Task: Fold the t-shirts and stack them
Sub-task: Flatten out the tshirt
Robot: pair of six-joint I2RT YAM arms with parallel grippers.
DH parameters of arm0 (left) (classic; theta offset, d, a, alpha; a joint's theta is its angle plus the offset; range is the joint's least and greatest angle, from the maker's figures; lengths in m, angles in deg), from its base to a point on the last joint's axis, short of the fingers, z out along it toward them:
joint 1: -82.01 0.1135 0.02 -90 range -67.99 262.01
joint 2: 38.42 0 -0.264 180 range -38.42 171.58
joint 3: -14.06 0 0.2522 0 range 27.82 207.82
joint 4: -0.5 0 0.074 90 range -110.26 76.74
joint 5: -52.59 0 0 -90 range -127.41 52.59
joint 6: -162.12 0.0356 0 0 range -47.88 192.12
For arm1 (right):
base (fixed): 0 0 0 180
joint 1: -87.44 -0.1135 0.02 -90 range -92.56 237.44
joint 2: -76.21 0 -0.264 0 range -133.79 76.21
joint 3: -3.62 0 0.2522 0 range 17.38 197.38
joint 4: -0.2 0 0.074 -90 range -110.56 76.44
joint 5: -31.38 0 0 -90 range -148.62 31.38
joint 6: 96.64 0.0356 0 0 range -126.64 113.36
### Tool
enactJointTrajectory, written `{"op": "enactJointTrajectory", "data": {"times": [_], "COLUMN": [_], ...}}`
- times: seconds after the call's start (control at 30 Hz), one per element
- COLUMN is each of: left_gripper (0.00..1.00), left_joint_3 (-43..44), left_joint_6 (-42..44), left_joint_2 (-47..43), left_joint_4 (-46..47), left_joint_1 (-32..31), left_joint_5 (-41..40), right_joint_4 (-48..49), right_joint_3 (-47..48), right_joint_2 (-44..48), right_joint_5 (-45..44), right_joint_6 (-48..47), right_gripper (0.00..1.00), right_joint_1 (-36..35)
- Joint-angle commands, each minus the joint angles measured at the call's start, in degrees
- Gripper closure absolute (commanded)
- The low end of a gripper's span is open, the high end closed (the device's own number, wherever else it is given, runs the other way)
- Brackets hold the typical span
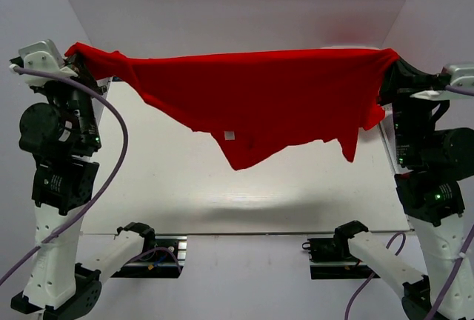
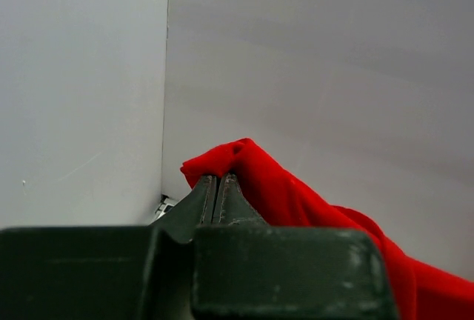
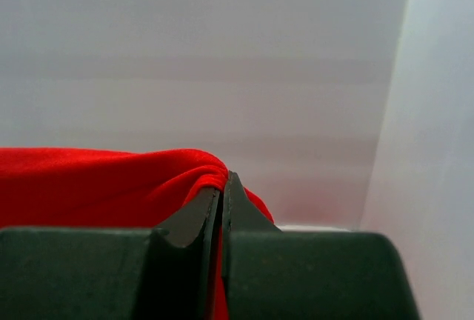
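Note:
One bright red t-shirt (image 1: 259, 98) hangs stretched in the air between my two arms, above the white table (image 1: 170, 187). A small white tag (image 1: 229, 135) shows near its lower middle. My left gripper (image 1: 76, 55) is shut on the shirt's left corner, held high at the far left. In the left wrist view the red cloth (image 2: 252, 168) bunches over the closed fingertips (image 2: 218, 181). My right gripper (image 1: 390, 61) is shut on the right corner at the far right. The right wrist view shows the fabric (image 3: 111, 187) pinched between the closed jaws (image 3: 224, 183).
White walls enclose the table on the left, back and right. Both arm bases (image 1: 148, 250) (image 1: 333, 250) sit at the near edge. Purple cables (image 1: 111, 157) loop beside each arm. The shirt's lower edge hangs ragged above the tabletop, casting a shadow (image 1: 244, 205).

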Motion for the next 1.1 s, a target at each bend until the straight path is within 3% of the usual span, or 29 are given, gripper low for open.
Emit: {"op": "enactJointTrajectory", "data": {"times": [0.0,0.23,0.37,0.47,0.5,0.6,0.67,0.77,0.83,0.87,0.93,0.97,1.0,1.03,1.07], "left_gripper": [1.00,1.00,1.00,1.00,1.00,1.00,1.00,1.00,1.00,1.00,0.79,0.59,0.18,0.02,0.00], "left_joint_3": [-0.6,-10.0,-11.8,-10.2,-7.3,1.2,7.0,22.6,27.6,31.6,33.6,33.6,33.0,32.4,31.7], "left_joint_6": [1.0,2.0,0.1,-1.8,-1.8,-3.0,-3.5,-3.6,-3.0,-3.0,-3.6,-3.6,-4.2,-4.2,-4.2], "left_joint_2": [1.5,13.0,24.1,35.4,38.7,57.1,65.0,78.1,82.7,84.5,86.8,86.8,86.8,85.5,84.6], "left_joint_4": [1.5,9.0,12.3,14.4,14.4,14.4,12.6,9.7,8.7,7.5,7.5,8.0,8.0,8.7,8.7], "left_joint_1": [0.2,0.8,2.8,5.0,5.6,7.9,8.7,9.8,9.8,9.8,9.8,9.8,9.8,9.8,9.8], "left_joint_5": [0.7,-5.0,-5.0,-2.4,-1.5,1.4,3.7,5.9,7.7,8.5,9.6,9.6,10.3,11.0,11.0], "right_joint_4": [1.5,4.3,6.2,5.9,5.3,2.6,-0.6,-3.8,-5.0,-5.3,-5.2,-5.2,-5.3,-5.4,-5.4], "right_joint_3": [-2.0,-15.6,-19.7,-15.8,-14.4,-5.6,0.4,10.6,16.9,17.9,20.4,20.9,21.3,21.3,21.0], "right_joint_2": [0.2,-8.6,-19.6,-31.6,-34.4,-54.3,-59.7,-72.7,-77.0,-79.0,-80.2,-80.8,-80.7,-80.1,-78.8], "right_joint_5": [3.1,11.2,7.3,1.6,1.3,1.8,3.3,5.7,6.0,6.3,7.6,7.8,8.4,8.5,8.5], "right_joint_6": [3.3,13.3,17.6,19.1,19.5,19.3,19.2,19.2,19.3,19.3,19.5,19.5,19.4,18.7,18.6], "right_gripper": [1.00,1.00,1.00,1.00,1.00,1.00,1.00,0.97,0.87,0.68,0.44,0.37,0.22,0.17,0.10], "right_joint_1": [0.4,0.4,0.6,1.3,1.9,3.6,4.3,6.3,7.1,7.5,8.5,8.4,8.8,8.8,8.6]}}
